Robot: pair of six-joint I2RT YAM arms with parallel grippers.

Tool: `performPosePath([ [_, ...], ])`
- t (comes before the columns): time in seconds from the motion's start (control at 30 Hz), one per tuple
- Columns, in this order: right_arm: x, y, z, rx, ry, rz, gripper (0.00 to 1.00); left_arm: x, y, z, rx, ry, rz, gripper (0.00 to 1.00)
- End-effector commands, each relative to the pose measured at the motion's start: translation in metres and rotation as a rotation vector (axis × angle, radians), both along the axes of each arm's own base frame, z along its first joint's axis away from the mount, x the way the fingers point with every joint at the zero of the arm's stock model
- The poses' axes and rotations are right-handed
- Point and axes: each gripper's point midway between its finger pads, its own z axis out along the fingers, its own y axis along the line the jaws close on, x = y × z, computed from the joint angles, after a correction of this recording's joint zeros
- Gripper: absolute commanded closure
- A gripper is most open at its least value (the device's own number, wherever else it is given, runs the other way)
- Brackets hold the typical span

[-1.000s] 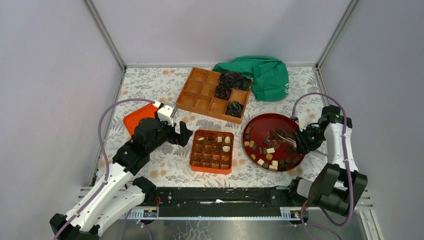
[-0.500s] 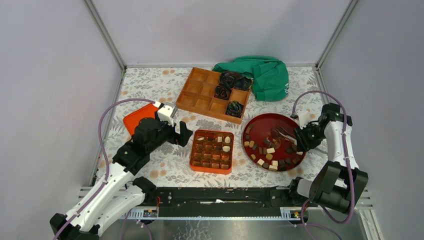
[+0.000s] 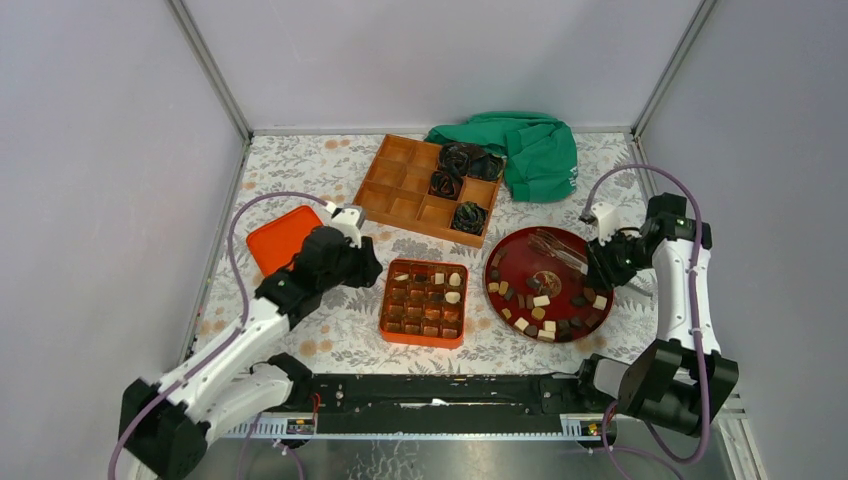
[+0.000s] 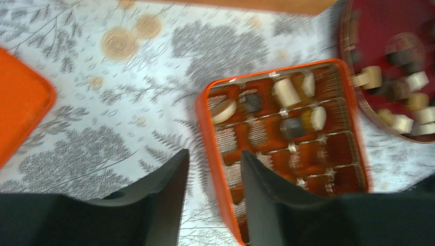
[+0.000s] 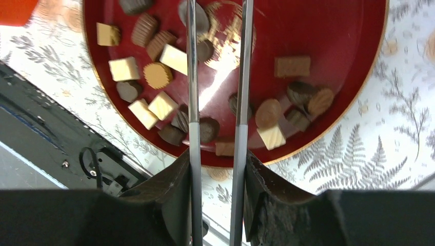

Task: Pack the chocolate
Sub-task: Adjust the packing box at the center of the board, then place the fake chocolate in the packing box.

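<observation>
Over the red plate [image 5: 359, 31], the right end effector [image 5: 215, 161] clenches tongs [image 5: 191, 77], blades apart above the loose chocolate [image 5: 163, 105]. The left end effector [image 4: 214, 154], jaws part-spread, holds nothing by the part-filled orange tray [image 4: 205, 97]. Picking step, I'd say: next, carry the tongs left over to the orange tray.

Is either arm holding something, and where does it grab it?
The right gripper pinches long metal tweezers across both arms; the left gripper looks empty.
</observation>
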Motion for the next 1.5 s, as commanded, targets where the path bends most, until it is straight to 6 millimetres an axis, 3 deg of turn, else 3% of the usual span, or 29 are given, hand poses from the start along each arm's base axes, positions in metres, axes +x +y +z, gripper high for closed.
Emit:
performPosePath([
  [0.0, 0.008, 0.038, 0.031, 0.095, -0.105, 0.119, 0.96, 0.014, 0.013, -0.028, 0.027, 0.149, 0.204, 0.56],
  [0.17, 0.016, 0.067, 0.038, 0.107, -0.131, 0.207, 0.96, 0.008, -0.007, -0.045, -0.008, 0.257, 0.132, 0.53],
  [0.43, 0.016, 0.125, 0.043, 0.148, -0.14, 0.412, 0.96, 0.009, -0.018, -0.075, 0.043, 0.377, 0.093, 0.55],
  [0.77, 0.006, 0.177, 0.049, 0.155, -0.109, 0.62, 0.96, 0.011, -0.02, -0.086, 0.076, 0.42, 0.083, 0.85],
  [0.9, 0.0, 0.193, 0.056, 0.123, -0.081, 0.707, 0.96, 0.019, -0.016, -0.071, 0.087, 0.347, 0.122, 1.0],
  [1.23, 0.001, 0.208, 0.11, 0.149, -0.225, 0.789, 0.96, 0.037, 0.007, 0.01, 0.036, -0.109, 0.281, 1.0],
  [1.47, -0.003, 0.213, 0.111, 0.078, -0.296, 0.861, 0.96, 0.033, 0.009, 0.035, -0.008, -0.24, 0.283, 1.0],
])
